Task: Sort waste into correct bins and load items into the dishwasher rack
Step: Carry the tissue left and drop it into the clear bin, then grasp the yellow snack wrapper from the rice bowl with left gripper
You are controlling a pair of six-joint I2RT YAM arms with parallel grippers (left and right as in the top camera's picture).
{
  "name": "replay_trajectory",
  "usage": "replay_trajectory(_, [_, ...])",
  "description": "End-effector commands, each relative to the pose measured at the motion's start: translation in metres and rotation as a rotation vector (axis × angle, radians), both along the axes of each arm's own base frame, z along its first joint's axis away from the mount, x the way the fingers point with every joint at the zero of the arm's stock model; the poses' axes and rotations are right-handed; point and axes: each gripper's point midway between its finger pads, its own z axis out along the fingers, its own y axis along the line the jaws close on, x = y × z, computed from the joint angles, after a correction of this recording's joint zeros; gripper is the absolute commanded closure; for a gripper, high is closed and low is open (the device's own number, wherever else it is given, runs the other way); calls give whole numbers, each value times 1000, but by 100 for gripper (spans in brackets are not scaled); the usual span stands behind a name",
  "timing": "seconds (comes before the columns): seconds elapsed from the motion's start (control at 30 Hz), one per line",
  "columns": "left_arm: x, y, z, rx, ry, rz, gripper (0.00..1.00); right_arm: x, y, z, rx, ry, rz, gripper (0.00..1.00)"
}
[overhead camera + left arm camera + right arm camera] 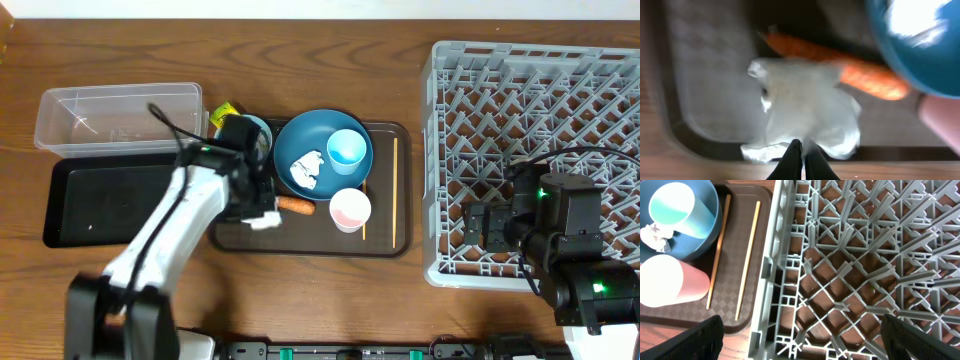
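The left gripper [800,159], pinched shut on 1 tissue wad [805,115] at the brown tray's [710,100] edge just beside the carrot [865,77], should probably lift straight up so that the carrot is not dragged along.

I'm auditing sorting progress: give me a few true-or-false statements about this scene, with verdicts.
1. The blue cup sits in the dish. True.
2. The carrot lies in the dish. False: on the brown tray.
3. The right gripper is open above the rack. True.
4. The pink cup is in the rack. False: on the brown tray.
5. The chopsticks lie on the brown tray. True.
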Motion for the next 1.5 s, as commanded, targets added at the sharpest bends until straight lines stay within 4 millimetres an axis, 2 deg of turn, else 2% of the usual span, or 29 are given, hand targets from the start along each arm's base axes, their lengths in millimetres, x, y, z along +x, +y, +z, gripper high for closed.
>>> replay_trajectory(0.0, [29, 31, 66, 81, -248, 77, 94, 2, 0, 9, -9, -26, 8, 1])
replay_trajectory(0.03, [35, 45, 83, 110, -317, 116, 94, 2, 0, 9, -9, -26, 8, 1])
replay_trajectory(0.13, [50, 76, 114, 169, -469, 216, 94, 2, 0, 9, -9, -25, 8, 1])
replay_trajectory(0.27, [72, 114, 132, 229, -581, 335, 94, 2, 0, 9, -9, -26, 8, 1])
replay_trajectory(0.4, [102, 142, 127, 243, -631, 415, 94, 2, 0, 9, -9, -25, 8, 1])
replay_trajectory(0.53, [135, 167, 109, 257, -663, 472, 94, 2, 0, 9, -9, -25, 8, 1])
replay_trajectory(0.7, [153, 182, 81, 268, -641, 498, 94, 2, 0, 9, -9, -25, 8, 1])
replay_trajectory(0.73, [155, 183, 77, 269, -636, 499, 89, 2, 0, 9, -9, -24, 8, 1])
replay_trajectory(0.77, [156, 184, 74, 270, -631, 499, 73, 2, 0, 9, -9, -24, 8, 1])
replay_trajectory(0.83, [157, 184, 74, 270, -632, 499, 61, 2, 0, 9, -9, -24, 8, 1])
replay_trajectory(0.87, [157, 184, 77, 268, -638, 499, 53, 2, 0, 9, -9, -25, 8, 1])
replay_trajectory(0.9, [157, 182, 79, 263, -644, 490, 50, 2, 0, 9, -9, -25, 8, 1])
replay_trajectory(1.0, [156, 164, 94, 202, -669, 433, 50, 2, 0, 9, -9, -24, 8, 1])
replay_trajectory(1.13, [142, 116, 103, 50, -638, 317, 50, 2, 0, 9, -9, -25, 8, 1])
replay_trajectory(1.23, [125, 77, 87, -36, -530, 255, 50, 2, 0, 9, -9, -25, 8, 1])
replay_trajectory(1.33, [115, 53, 64, -56, -429, 240, 50, 2, 0, 9, -9, -25, 8, 1])
replay_trajectory(1.47, [114, 30, 33, -84, -328, 273, 50, 2, 0, 9, -9, -25, 8, 1])
